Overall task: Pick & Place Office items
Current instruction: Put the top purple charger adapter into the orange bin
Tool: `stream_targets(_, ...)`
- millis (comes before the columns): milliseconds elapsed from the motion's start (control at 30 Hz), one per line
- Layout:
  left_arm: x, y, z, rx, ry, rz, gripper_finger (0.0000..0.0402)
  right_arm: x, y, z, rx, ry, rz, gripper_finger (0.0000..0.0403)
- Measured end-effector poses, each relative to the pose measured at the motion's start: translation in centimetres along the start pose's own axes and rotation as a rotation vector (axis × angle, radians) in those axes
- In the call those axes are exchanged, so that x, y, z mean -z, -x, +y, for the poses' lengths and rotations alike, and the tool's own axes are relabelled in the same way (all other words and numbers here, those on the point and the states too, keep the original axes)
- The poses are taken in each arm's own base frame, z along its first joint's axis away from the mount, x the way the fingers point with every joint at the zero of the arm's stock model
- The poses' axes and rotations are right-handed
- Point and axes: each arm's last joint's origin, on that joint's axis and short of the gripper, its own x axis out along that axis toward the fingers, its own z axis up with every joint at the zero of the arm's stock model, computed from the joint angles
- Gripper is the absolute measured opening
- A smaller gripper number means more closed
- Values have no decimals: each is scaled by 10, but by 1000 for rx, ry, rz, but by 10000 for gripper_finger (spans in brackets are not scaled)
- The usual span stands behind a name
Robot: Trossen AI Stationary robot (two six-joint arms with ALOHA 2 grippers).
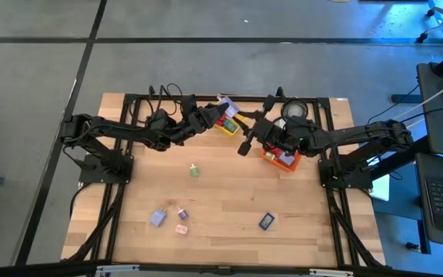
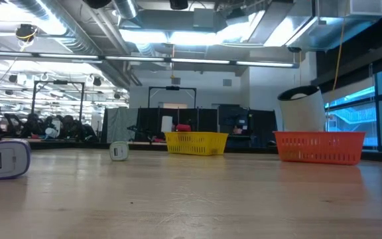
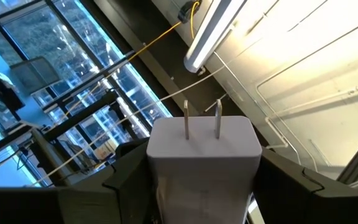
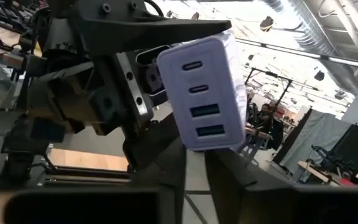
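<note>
**Left arm holding a lavender charger up by the yellow bin**

Left pincer grips the lavender charger over the yellow bin, far side of the counter: two prongs outward, four ports opposite. Right pincer is slightly open, empty, beside the orange bin. Five pieces lie loose. No readable labels.

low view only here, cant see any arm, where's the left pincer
Observer: The left pincer is up by the yellow bin, closed on a white charger.
Operator: and the right one
Observer: The right pincer is slightly open and empty, between the yellow bin and the orange bin, facing the charger's ports.
Operator: any small piece i cant see
Observer: A pink piece lies beside the lavender one.
</note>
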Motion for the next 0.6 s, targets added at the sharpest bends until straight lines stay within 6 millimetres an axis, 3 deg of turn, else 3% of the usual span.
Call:
stream_targets(100,0,0,0,-1,0,-3,234,0,0,0,0,8,4,32)
stream_targets(233,0,0,1,-9,-2,-5,234,2,0,-1,44,15,34,38)
stream_targets(367,0,0,1,-10,-3,-4,234,2,0,-1,53,16,39,88)
stream_targets(600,0,0,2,-29,1,-32,235,1,1,0,49,6,38,211)
